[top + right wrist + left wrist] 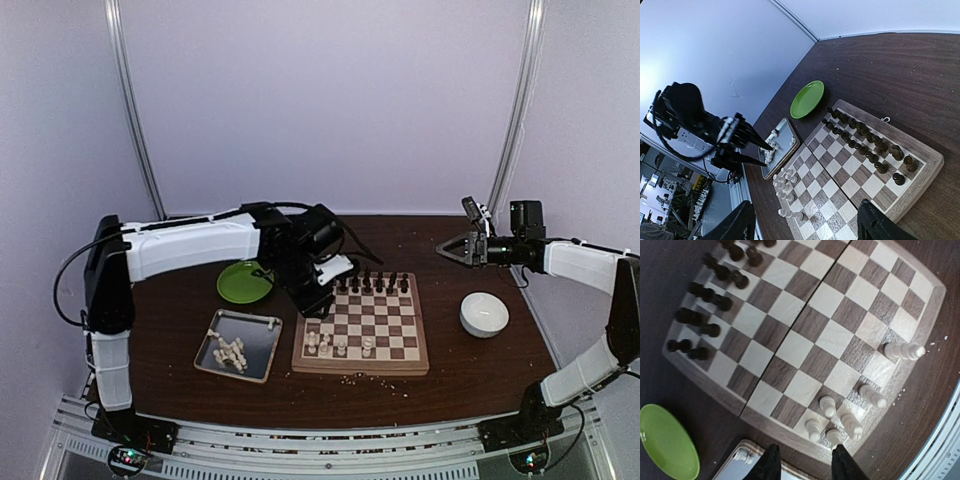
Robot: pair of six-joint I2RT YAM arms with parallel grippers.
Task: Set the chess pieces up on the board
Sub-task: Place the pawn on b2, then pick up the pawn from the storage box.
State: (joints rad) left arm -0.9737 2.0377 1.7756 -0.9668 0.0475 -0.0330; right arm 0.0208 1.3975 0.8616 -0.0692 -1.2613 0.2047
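Note:
The board (415, 365) lies mid-table. Dark chess pieces (372, 285) fill its two far rows. Several white chess pieces (325, 345) stand near its front left corner, and one white piece (904, 351) stands further along that edge. My left gripper (316, 303) hovers over the board's left edge. Its fingers (769, 465) are apart with nothing between them, above the rim beside the white cluster (832, 422). My right gripper (447, 249) is raised at the back right, open and empty, looking across at the board (920, 167).
A silver tray (262, 368) holding several white pieces (232, 352) sits left of the board. A green plate (243, 282) lies behind the tray. A white bowl (484, 314) stands right of the board. Pale crumbs (350, 378) lie along the board's front edge.

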